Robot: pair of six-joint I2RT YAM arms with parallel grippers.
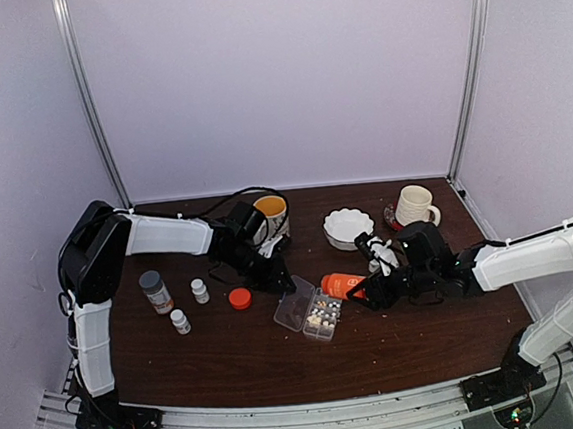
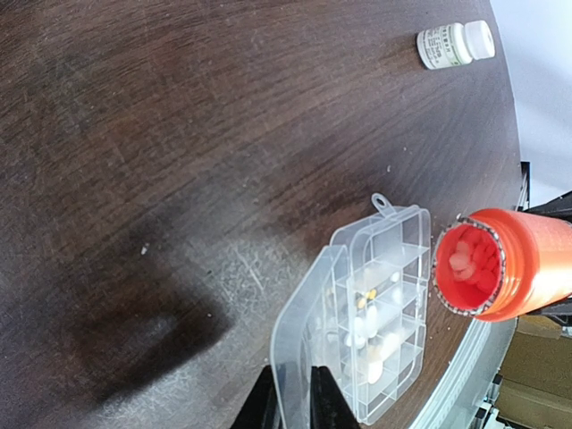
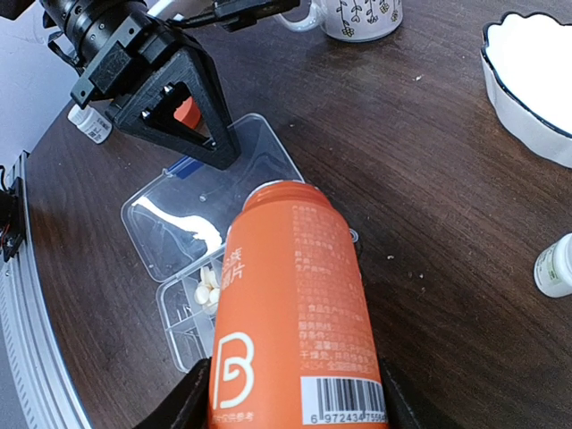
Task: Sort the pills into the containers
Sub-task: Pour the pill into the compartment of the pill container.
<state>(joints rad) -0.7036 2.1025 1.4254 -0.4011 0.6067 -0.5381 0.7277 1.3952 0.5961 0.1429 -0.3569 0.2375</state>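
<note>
Table [image 1: 229,365] of dark wood carries the clear organizer box [image 1: 323,319] near its middle, a little toward the near edge, its lid [image 1: 294,304] swung open to the left and pinched at the rim by the left hand [image 1: 278,281]. Right hand [image 1: 371,289] is clamped round an uncapped orange bottle [image 1: 341,284], tipped with its mouth close by the box. Whitish and tan pills [image 2: 375,347] lie in several compartments [image 2: 393,295], and more show inside the bottle's mouth.
</note>
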